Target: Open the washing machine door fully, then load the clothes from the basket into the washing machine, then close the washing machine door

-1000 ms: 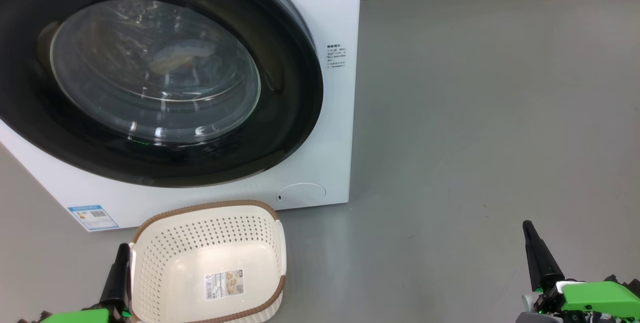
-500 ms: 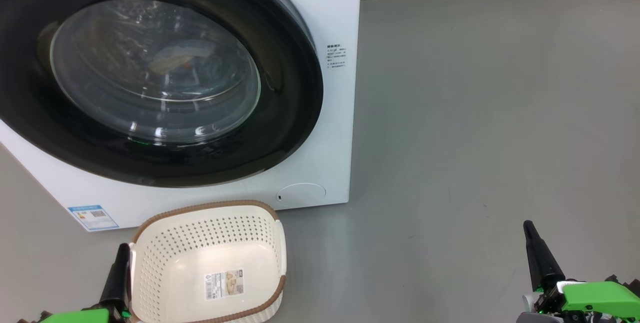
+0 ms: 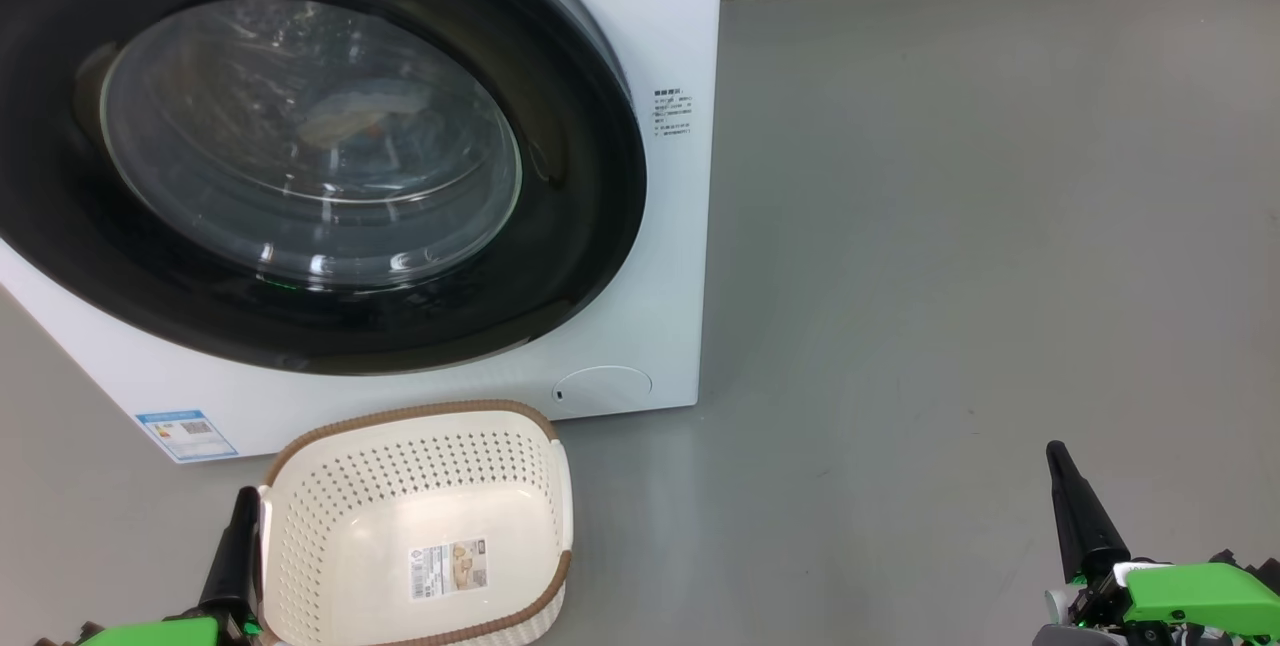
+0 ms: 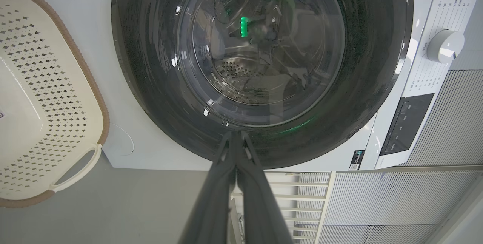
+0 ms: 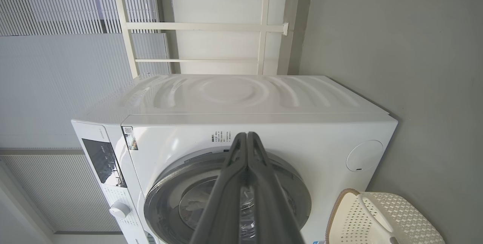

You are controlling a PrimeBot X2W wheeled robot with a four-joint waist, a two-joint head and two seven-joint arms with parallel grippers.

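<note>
"Head view, left to right: any writing?"
"A blue label sticker (image 3: 187, 435) low on the washing machine (image 3: 660, 6), a label (image 3: 447, 568) inside the basket (image 3: 330, 486), and small print (image 3: 673, 112) right of the shut washing machine door (image 3: 575, 226). None of it is legible. The clothes (image 3: 360, 116) lie behind its glass."
"End effectors?"
"Left end effector (image 3: 246, 498) is pinched shut and empty, just beside the basket. Right end effector (image 3: 1054, 451) is likewise, over bare floor (image 3: 950, 226). Nothing has moved since earlier."
</note>
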